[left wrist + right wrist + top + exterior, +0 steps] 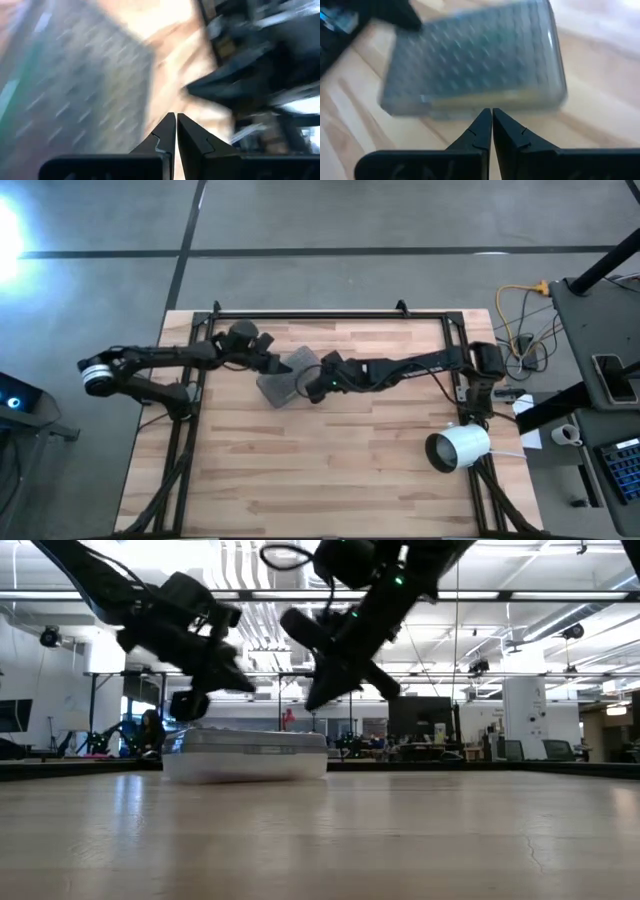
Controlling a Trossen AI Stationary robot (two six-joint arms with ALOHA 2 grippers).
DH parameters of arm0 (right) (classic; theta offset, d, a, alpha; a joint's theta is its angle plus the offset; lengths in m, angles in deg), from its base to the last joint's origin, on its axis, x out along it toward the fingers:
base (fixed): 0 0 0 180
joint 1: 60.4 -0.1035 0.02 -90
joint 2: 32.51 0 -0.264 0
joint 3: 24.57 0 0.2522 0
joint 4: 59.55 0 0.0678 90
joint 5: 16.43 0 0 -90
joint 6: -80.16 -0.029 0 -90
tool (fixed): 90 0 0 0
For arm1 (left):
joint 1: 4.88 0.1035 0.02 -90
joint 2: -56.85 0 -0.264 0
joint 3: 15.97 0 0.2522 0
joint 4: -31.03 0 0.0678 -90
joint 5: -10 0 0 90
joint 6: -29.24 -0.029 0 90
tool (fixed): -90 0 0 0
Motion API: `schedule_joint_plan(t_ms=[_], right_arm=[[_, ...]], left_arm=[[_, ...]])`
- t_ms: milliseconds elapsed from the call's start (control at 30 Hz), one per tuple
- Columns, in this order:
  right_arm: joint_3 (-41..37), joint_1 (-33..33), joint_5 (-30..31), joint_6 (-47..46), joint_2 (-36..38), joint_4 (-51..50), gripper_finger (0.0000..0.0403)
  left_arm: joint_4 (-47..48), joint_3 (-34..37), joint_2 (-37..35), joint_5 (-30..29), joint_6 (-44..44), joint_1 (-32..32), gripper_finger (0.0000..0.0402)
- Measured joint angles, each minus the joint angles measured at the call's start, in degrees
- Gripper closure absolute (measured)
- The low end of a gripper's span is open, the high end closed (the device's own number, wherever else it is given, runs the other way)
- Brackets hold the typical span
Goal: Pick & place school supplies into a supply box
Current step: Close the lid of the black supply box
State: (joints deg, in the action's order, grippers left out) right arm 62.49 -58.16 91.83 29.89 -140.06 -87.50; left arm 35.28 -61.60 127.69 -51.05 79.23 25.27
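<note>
Both pairs of fingers are pressed together with nothing between them. The left gripper (287,366) hangs at the box's 10 o'clock edge, the right gripper (306,385) at its 3 o'clock edge, both raised off the wooden surface (330,470) in the low view. The supply box (285,377) lies closed and flat near the surface's middle, slightly toward 11 o'clock, its long axis running from 7 to 1 o'clock, ribbed grey lid up. A white cylinder (458,449) sits at 4 o'clock. No writing is legible.
</note>
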Motion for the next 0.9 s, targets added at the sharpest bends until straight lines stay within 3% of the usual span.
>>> schedule_joint_plan(t_ms=[167, 233, 400, 600, 900], right_arm=[[5.82, 2.21, -0.43, 4.5, -3.37, 0.45, 0.0394], [7.01, 3.49, -3.3, 4.1, -5.73, 0.0, 0.0394], [8.79, 4.78, -9.32, 2.31, -10.35, -0.64, 0.0394], [10.96, 2.79, -4.68, 8.7, -8.28, -1.31, 0.0394], [10.19, -1.96, -1.65, 29.09, -1.92, -6.75, 0.0394]], left_arm=[[15.33, 0.15, -6.58, -6.52, -5.17, -0.66, 0.0401], [17.8, 0.68, -8.56, -7.95, -5.96, -0.66, 0.0401], [17.58, 2.51, -10.39, -8.24, -6.0, -0.8, 0.0401], [13.67, 3.04, -6.97, -8.19, -5.2, -2.68, 0.0401], [6.59, 3.02, 1.18, -7.98, -5.09, -3.28, 0.0401]])
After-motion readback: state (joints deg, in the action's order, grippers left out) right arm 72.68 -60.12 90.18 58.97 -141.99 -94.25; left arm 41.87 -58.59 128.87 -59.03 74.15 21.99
